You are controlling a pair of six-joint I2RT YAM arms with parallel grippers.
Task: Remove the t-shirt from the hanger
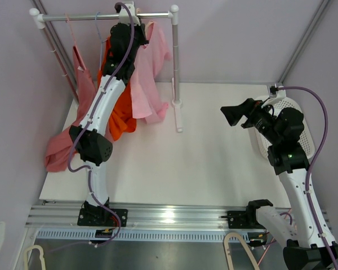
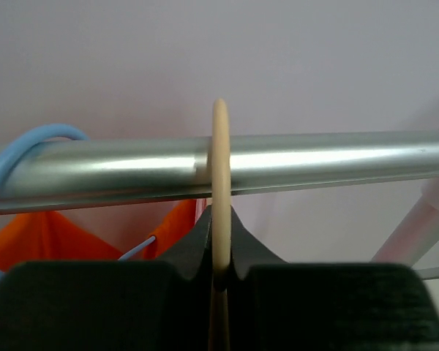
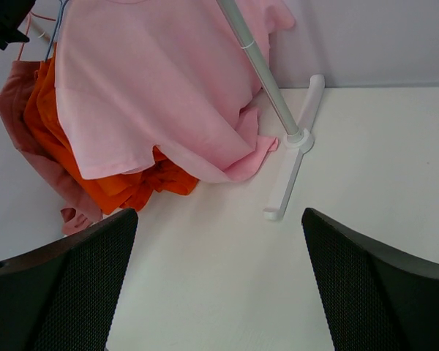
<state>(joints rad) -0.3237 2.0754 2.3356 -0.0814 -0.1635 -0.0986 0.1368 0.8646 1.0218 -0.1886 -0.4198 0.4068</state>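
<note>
A pink t-shirt [image 1: 149,73] hangs from the clothes rack's metal rail [image 1: 101,17] on a beige hanger. My left gripper [image 1: 129,18] is up at the rail. In the left wrist view it [image 2: 219,228] is shut on the beige hanger hook [image 2: 219,168], which loops over the rail [image 2: 314,162]. My right gripper [image 1: 240,115] is open and empty above the table on the right. In the right wrist view it [image 3: 219,292] faces the t-shirt [image 3: 154,95], well short of it.
An orange garment [image 1: 121,115] on a blue hanger [image 2: 22,150] hangs beside the t-shirt. A salmon top [image 1: 81,81] hangs at the left and trails onto the table. The rack's post [image 3: 260,66] and foot [image 3: 289,172] stand mid-table. A white basket [image 1: 301,121] sits at the right.
</note>
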